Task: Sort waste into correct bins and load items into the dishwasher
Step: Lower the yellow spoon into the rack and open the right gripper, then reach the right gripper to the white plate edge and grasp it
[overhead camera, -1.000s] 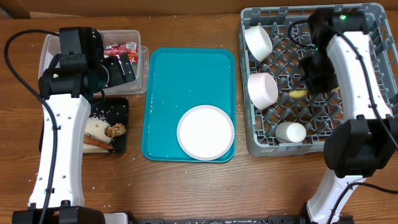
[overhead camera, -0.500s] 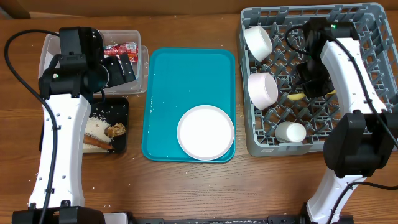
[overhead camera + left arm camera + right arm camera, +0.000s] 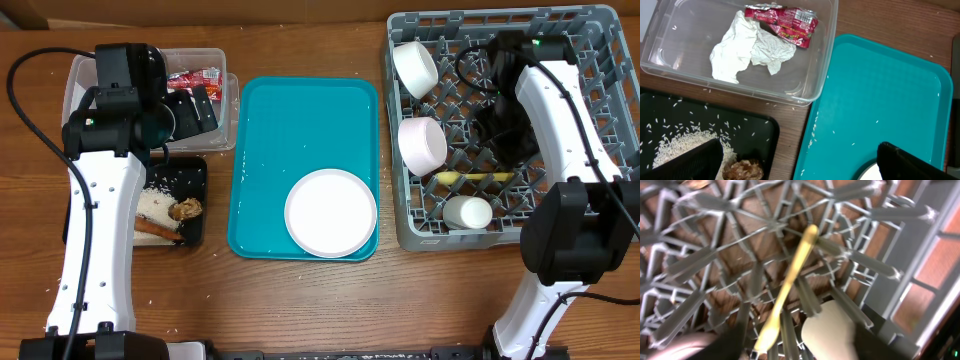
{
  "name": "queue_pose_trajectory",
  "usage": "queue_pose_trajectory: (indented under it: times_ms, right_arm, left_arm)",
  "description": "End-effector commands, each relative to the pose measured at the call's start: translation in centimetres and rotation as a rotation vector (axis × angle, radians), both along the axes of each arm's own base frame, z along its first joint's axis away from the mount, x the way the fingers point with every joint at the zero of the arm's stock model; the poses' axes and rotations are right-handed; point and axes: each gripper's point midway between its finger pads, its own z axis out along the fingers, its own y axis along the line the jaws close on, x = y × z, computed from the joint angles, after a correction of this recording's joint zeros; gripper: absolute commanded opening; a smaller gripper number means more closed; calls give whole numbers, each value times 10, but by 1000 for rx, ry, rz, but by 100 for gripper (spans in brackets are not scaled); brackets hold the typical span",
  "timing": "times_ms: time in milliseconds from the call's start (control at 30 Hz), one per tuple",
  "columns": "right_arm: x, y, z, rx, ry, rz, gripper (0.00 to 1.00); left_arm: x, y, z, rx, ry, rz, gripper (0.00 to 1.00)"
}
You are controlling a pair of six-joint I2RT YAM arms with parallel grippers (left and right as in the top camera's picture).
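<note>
My right gripper (image 3: 503, 128) hangs open over the grey dishwasher rack (image 3: 470, 20). The yellow spoon (image 3: 475, 178) lies loose on the lattice just below it, and in the right wrist view the spoon (image 3: 787, 287) rests across the pegs beside the white cup (image 3: 827, 330). Two bowls (image 3: 414, 66) (image 3: 422, 143) and the cup (image 3: 467, 212) sit in the rack. The round plate (image 3: 331, 212) lies on the teal tray (image 3: 290, 120). My left gripper (image 3: 800, 150) is wide open and empty above the clear tub.
The black tray holds rice (image 3: 160, 203), a brown lump (image 3: 186, 208) and a sausage stick (image 3: 155, 228). The clear tub (image 3: 670, 60) holds crumpled white paper (image 3: 740, 45) and a red wrapper (image 3: 785, 20). Rice grains speckle the teal tray (image 3: 880, 90).
My right gripper has opened and let go of the yellow spoon, which dropped onto the rack near the cup. The left arm has not moved.
</note>
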Motion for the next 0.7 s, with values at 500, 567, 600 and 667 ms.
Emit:
queue_pose_trajectory:
  times_ms: [500, 567, 600, 667]
  right_arm:
    - [12, 168, 80, 144, -208, 1044, 95]
    - [0, 199, 72, 153, -191, 1138, 91]
    - [-5, 210, 68, 156, -187, 1172, 90]
    - [-20, 247, 52, 166, -182, 1285, 87]
  left_arm:
    - [3, -3, 9, -14, -22, -4, 100]
    - [3, -3, 9, -14, -22, -4, 100]
    - [3, -3, 9, -14, -22, -4, 100]
    - [3, -3, 9, -14, -22, -4, 100]
